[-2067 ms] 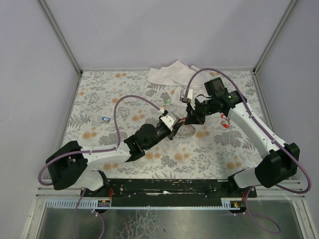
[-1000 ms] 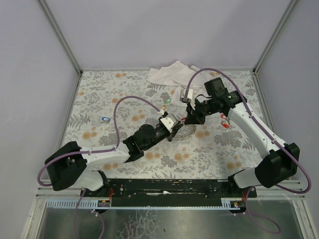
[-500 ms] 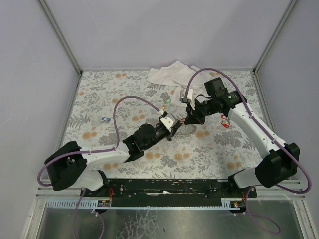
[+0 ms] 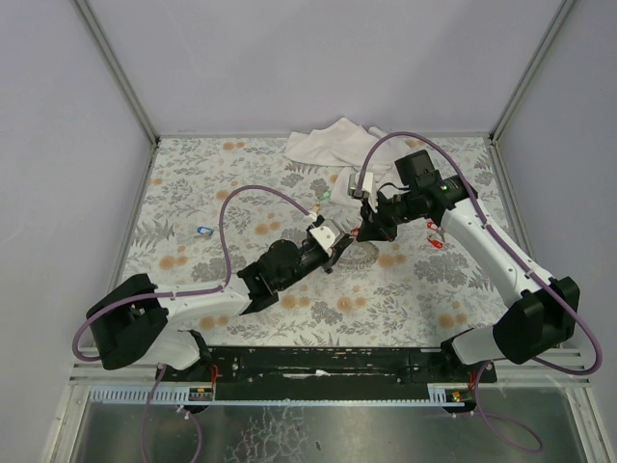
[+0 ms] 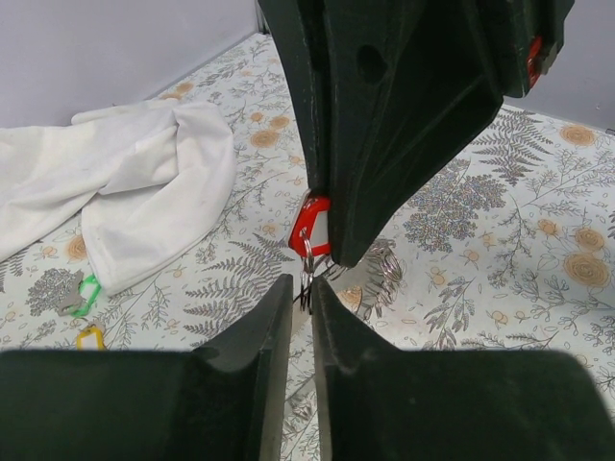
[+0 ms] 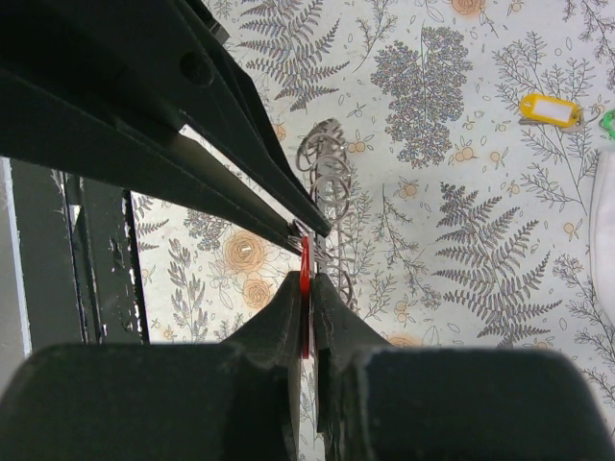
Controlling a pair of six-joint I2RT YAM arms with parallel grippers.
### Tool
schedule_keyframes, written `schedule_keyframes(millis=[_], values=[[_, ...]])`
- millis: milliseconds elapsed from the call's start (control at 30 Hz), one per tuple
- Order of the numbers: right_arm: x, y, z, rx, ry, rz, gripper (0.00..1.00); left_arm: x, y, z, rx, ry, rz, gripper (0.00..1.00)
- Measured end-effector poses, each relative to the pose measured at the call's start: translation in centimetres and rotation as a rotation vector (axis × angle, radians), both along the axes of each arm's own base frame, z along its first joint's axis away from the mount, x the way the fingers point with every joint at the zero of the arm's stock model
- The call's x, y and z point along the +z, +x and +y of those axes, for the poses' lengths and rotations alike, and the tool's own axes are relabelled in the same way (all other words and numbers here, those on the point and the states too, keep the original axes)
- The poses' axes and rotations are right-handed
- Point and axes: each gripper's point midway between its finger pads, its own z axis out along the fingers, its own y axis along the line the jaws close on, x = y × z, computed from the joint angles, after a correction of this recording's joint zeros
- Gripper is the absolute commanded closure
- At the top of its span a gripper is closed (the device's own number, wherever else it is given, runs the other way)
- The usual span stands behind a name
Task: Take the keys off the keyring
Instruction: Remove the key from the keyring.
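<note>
A red key (image 5: 310,227) hangs edge-on between the pads of my right gripper (image 6: 307,279), which is shut on it above the table. A thin wire loop of the silvery keyring (image 5: 382,275) runs down from that key into my left gripper (image 5: 303,286), whose jaws are nearly together and pinch it at the tips. The rest of the keyring (image 6: 332,175) dangles below as a large coiled wire ring. From above, the left gripper (image 4: 337,251) and right gripper (image 4: 363,234) meet tip to tip at mid-table.
Loose keys lie on the flowered table: blue (image 4: 203,230) at the left, green (image 4: 323,196) and yellow (image 6: 550,109) behind the grippers, red (image 4: 436,241) under the right arm. A crumpled white cloth (image 4: 328,143) lies against the back edge.
The left jaws have narrowed slightly onto the ring wire. Both arms have stayed almost where they were, and the hanging ring has swung a little.
</note>
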Motion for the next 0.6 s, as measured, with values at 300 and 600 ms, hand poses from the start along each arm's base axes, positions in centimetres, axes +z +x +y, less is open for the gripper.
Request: schedule_keyframes(millis=[300, 600], values=[[0.0, 0.0, 0.0, -0.001, -0.001, 0.000, 1.00, 0.0, -0.2, -0.1, -0.018, 0.012, -0.017, 1.00], [-0.5, 0.8, -0.8, -0.037, -0.049, -0.022, 1.00, 0.8, -0.8, 1.3, -0.022, -0.014, -0.061, 1.00]])
